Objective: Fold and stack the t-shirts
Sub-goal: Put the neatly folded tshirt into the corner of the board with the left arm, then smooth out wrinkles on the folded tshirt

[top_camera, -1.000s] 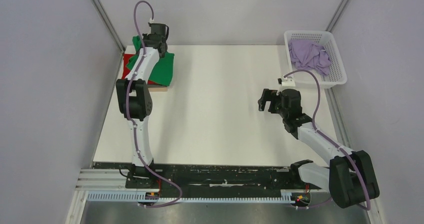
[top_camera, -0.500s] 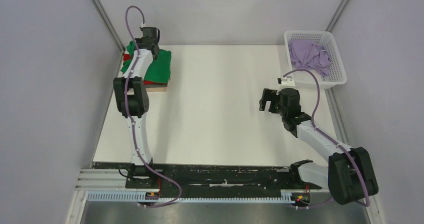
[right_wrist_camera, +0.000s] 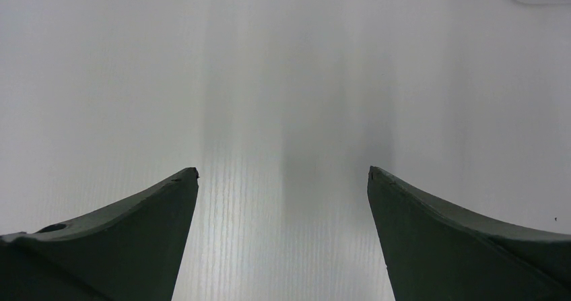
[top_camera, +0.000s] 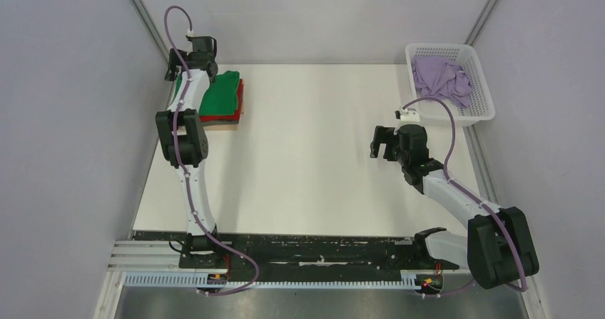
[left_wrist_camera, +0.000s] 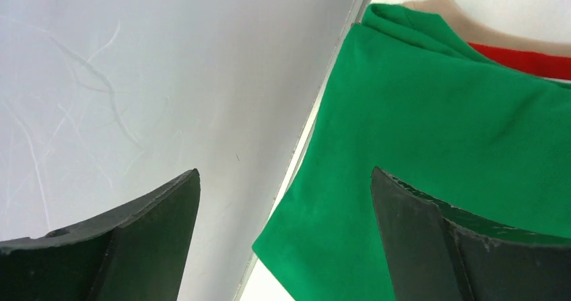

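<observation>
One t-shirt (left_wrist_camera: pixel 438 112), apparently beside left hand (left_wrist_camera: pixel 284 173)

You see a bright green cloth t-shirt (left_wrist_camera: pixel 444 132), soft, matt, smooth; white plastic lattice basket (top_camera: pixel 482 90); white tabletop (right_wrist_camera: pixel 283 79), matt, faintly ribbed.

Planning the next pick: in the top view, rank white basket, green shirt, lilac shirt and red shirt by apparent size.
white basket
lilac shirt and green shirt: close, order unsure
red shirt, only an edge showing
</observation>
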Action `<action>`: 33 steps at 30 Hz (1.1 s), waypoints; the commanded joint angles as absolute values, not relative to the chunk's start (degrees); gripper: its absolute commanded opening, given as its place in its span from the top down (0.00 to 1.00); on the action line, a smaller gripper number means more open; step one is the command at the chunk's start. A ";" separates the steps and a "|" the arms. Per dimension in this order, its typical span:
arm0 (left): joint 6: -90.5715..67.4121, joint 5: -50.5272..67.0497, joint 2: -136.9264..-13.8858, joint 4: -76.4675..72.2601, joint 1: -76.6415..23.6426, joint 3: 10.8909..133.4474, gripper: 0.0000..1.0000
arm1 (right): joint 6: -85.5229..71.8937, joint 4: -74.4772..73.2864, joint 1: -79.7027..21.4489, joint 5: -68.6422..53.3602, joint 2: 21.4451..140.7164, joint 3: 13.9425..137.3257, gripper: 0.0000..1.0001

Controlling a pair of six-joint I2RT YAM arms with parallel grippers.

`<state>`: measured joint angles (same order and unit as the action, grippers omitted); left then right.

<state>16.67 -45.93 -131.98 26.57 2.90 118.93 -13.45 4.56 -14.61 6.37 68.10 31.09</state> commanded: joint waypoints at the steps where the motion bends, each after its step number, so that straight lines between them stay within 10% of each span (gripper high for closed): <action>1: 10.88 -43.60 -130.87 28.52 2.35 122.93 0.00 | -12.98 4.54 -14.46 6.78 67.35 33.49 0.02; 18: -17.12 1.26 -122.71 30.93 -3.87 117.47 0.00 | -12.73 3.78 -14.41 4.76 68.55 33.31 0.02; 33: -26.45 4.87 -123.67 19.75 -3.89 101.64 0.00 | -12.70 2.99 -14.39 5.62 68.83 33.66 0.02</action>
<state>-21.98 2.20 -124.97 24.40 -3.99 102.06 -13.43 2.33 -14.61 4.89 68.47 31.09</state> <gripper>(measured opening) 0.993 0.979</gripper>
